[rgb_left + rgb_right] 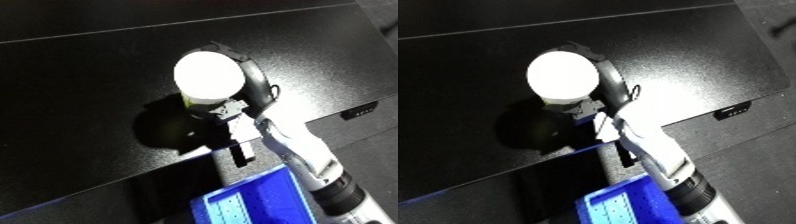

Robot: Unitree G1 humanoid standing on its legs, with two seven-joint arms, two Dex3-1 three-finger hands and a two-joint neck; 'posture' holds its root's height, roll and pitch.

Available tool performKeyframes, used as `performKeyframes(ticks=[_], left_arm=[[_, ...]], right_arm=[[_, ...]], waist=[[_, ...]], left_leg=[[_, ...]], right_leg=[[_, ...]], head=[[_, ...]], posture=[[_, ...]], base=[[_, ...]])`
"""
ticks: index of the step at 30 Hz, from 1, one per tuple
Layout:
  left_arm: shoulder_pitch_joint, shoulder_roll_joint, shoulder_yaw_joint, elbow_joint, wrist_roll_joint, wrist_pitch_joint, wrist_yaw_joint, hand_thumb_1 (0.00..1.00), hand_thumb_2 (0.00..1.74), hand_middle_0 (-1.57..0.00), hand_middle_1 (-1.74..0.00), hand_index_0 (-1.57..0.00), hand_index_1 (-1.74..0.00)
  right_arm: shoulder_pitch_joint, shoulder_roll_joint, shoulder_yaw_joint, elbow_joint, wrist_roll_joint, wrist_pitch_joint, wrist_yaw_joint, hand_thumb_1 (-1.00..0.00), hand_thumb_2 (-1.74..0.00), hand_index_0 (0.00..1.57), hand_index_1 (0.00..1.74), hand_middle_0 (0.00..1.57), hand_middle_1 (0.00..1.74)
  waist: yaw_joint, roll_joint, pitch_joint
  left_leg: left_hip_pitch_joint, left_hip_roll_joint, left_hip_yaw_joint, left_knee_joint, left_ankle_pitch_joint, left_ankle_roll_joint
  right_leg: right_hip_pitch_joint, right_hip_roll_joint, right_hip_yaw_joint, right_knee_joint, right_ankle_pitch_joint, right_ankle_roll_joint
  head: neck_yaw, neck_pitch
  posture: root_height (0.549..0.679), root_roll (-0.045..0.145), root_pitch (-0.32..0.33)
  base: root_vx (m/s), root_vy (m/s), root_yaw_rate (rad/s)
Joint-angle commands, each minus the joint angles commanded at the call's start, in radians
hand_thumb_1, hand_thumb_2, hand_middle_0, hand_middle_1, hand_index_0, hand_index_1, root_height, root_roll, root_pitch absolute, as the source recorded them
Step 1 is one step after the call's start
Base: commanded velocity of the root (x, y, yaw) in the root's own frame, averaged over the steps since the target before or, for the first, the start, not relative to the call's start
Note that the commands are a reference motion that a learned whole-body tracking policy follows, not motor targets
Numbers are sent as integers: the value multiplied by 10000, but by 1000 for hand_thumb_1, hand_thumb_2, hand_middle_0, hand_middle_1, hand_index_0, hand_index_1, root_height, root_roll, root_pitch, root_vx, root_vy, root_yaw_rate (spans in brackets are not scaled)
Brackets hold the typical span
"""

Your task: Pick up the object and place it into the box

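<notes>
Dim scene; overhead glare blows out the white object (208,76), casting a shadow left.

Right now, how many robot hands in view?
1. The right robot hand is over the black table, curled round a white-topped object, away from the blue bin. The left is out of view.

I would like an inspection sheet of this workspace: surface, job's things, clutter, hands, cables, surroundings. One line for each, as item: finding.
Surface: black table, matte, with a shadow beside the held object.
Job's things: white round-topped object, carried above the table; blue bin at the lower edge, beyond the table's edge, only partly in view.
Clutter: nothing seen.
Hands: right hand curled round the white object from its right side; left hand not in view.
Cables: a thin dark loop at the right wrist; otherwise nothing seen.
Surroundings: small dark fitting on the table's edge; dark floor below.
</notes>
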Motion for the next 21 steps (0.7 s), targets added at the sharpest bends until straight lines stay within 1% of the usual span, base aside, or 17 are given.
performKeyframes(ticks=[6, 10, 13, 15, 17, 21], left_arm=[[243, -66, 266, -49, -65, -217, -111, 0, 0, 0, 0, 0, 0], [385, -104, 421, 54, -17, -290, -225, 0, 0, 0, 0, 0, 0], [452, -128, 527, 200, -32, -366, -348, 0, 0, 0, 0, 0, 0], [482, -154, 606, 298, -167, -483, -432, 0, 0, 0, 0, 0, 0], [495, -202, 720, 371, -426, -632, -477, 0, 0, 0, 0, 0, 0], [495, -287, 1062, 495, -942, -881, -569, 0, 0, 0, 0, 0, 0]], right_arm=[[1530, -131, -1217, -1182, -256, -913, -274, -700, -1218, 1099, 1218, 1099, 1218], [2454, -274, -2050, -1867, -824, -1504, -603, -700, -1218, 1099, 1218, 1099, 1218], [3152, -430, -2742, -2294, -922, -2000, -882, -700, -1218, 1099, 1218, 1099, 1218], [3656, -515, -3227, -2493, -1004, -2358, -976, -700, -1218, 1099, 1218, 1099, 1218], [4162, -595, -3715, -2589, -1230, -2716, -1058, -700, -1218, 1099, 1218, 1099, 1218], [5216, -693, -4726, -2329, -1628, -3574, -1142, -700, -1218, 1099, 1218, 1099, 1218]], waist=[[-493, -70, 31], [-876, -59, 61], [-1221, -24, 75], [-1480, 14, 87], [-1745, 69, 97], [-2249, 207, 128]], left_leg=[[161, 124, 293, -38, -160, 26], [306, 189, 526, -97, -260, 46], [433, 239, 716, -137, -349, 56], [537, 262, 853, -153, -422, 75], [650, 272, 995, -175, -493, 102], [905, 234, 1248, -294, -587, 159]], right_leg=[[27, 146, 219, -183, 84, 82], [48, 257, 380, -250, 81, 87], [31, 362, 525, -260, 59, 89], [20, 442, 635, -256, 39, 90], [5, 523, 751, -260, 21, 90], [6, 673, 951, -309, 13, 115]], head=[[62, 164], [198, 341], [338, 379], [560, 320], [785, 157], [1149, -262]], posture=[[633, 61, -16], [634, 61, -13], [634, 61, -10], [633, 62, -9], [633, 63, -8], [633, 67, -8]], base=[[-2, 25, -170], [-10, 29, -190], [-12, 46, -249], [4, 75, -307], [15, 101, -311], [33, 122, -281]])
